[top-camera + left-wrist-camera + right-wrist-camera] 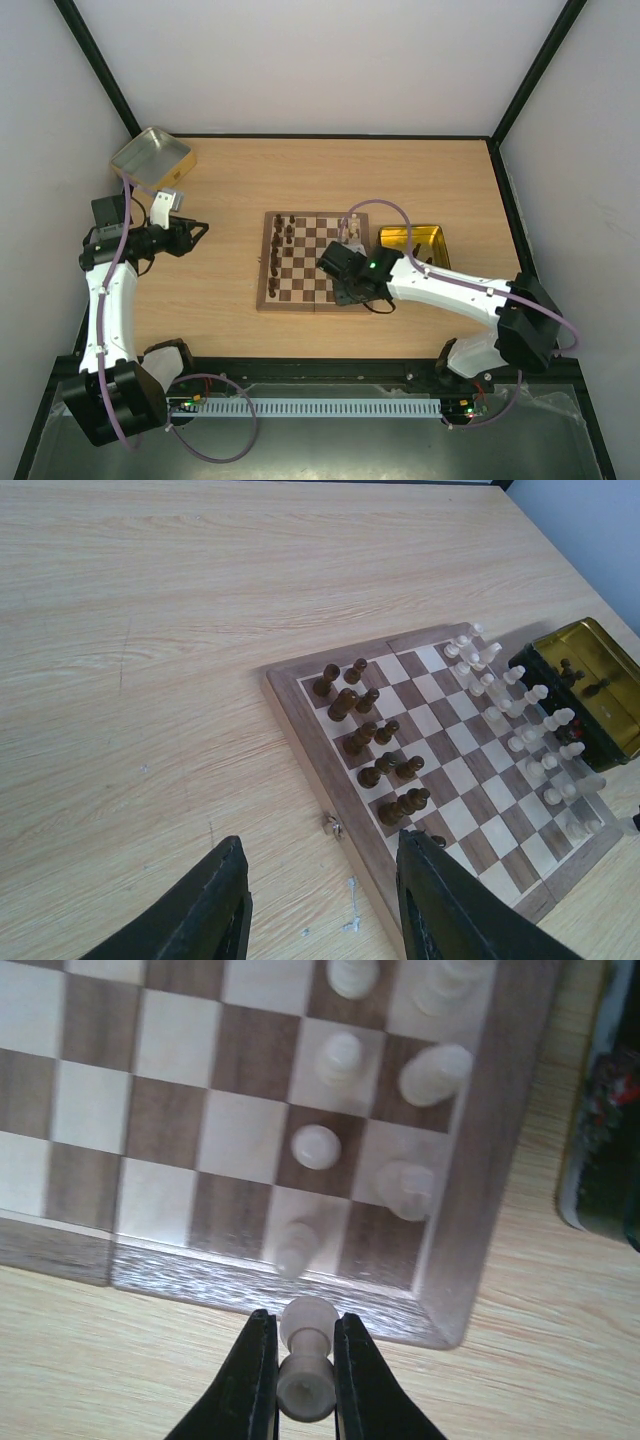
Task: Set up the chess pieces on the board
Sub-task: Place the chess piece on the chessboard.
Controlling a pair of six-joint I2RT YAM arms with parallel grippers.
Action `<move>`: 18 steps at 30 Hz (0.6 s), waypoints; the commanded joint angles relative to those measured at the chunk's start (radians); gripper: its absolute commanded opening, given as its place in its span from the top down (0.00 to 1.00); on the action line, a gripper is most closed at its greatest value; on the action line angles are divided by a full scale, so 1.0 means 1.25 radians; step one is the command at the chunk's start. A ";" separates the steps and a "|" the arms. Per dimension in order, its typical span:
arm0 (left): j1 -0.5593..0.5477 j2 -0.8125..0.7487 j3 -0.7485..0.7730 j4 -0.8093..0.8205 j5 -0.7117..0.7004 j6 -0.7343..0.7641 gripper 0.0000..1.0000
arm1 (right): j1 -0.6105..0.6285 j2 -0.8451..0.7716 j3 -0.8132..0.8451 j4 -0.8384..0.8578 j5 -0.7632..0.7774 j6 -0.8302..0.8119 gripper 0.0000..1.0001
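Board (300, 285) lies mid-table (250, 180), with the dark pieces (282, 245) in two files along its 9 o'clock side and the cream pieces (518, 742) massed along its 3 o'clock side. The right gripper (303, 1320) hangs over the board's 5 o'clock corner, its fingers narrowed onto a cream pawn (305, 1385). In the wrist view the pawn's base points to 12 o'clock and sits over the mid-brown rim, just short of the corner squares. Seven more cream pieces stand on the squares beyond it, at 12 to 1 o'clock. The left gripper (318, 842) is at 9 o'clock of the board, well apart from it, with its jaws part open and nothing between them. Its camera looks across bare wood to the board's edge. A gold tray (440, 232) rests just beside the board at 3 o'clock. An open tin (150, 155) sits in the table's 10 o'clock corner.
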 commanded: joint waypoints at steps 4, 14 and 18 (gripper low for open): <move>-0.008 -0.003 -0.001 -0.009 0.017 0.011 0.59 | -0.071 -0.067 -0.078 -0.007 0.014 0.012 0.97; -0.016 -0.003 0.001 -0.008 0.015 0.008 0.59 | -0.126 -0.036 -0.117 0.032 -0.009 -0.021 0.97; -0.017 -0.002 0.001 -0.007 0.015 0.007 0.59 | -0.130 -0.017 -0.119 0.053 -0.013 -0.028 0.97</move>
